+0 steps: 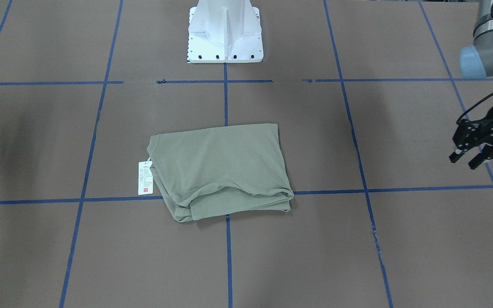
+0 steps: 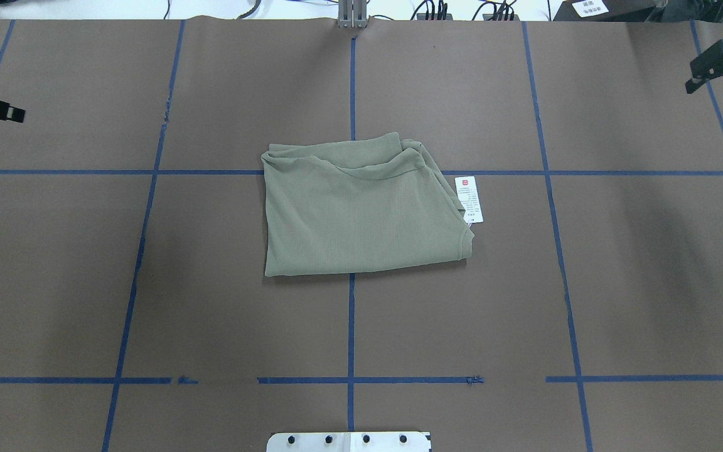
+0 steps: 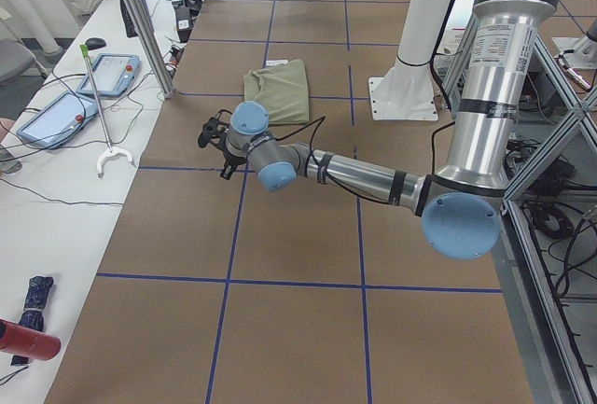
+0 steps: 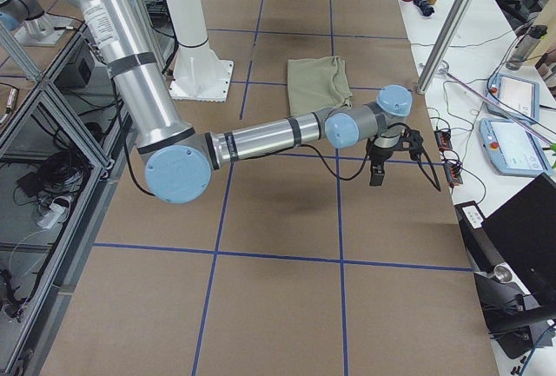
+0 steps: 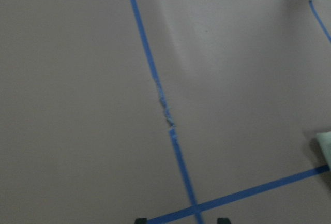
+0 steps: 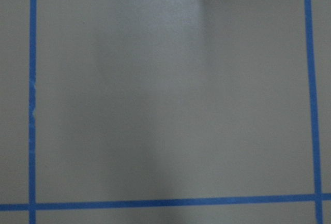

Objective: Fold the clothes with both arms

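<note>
The sage-green shirt (image 2: 361, 213) lies folded into a rough rectangle at the table's middle, also in the front view (image 1: 221, 167). Its white hang tag (image 2: 469, 199) lies flat on the table beside its right edge. My left gripper (image 1: 464, 160) hovers open and empty far to the shirt's left; its fingertips (image 5: 140, 220) show apart over bare table. My right gripper (image 2: 718, 86) hovers open and empty at the far right back corner, well away from the shirt. The right wrist view shows only table and tape.
The white pedestal base (image 1: 225, 34) stands at the near middle edge. Blue tape lines (image 2: 351, 326) grid the brown table. A metal post (image 3: 140, 21) and a bench with tablets (image 3: 56, 115) sit along the far side.
</note>
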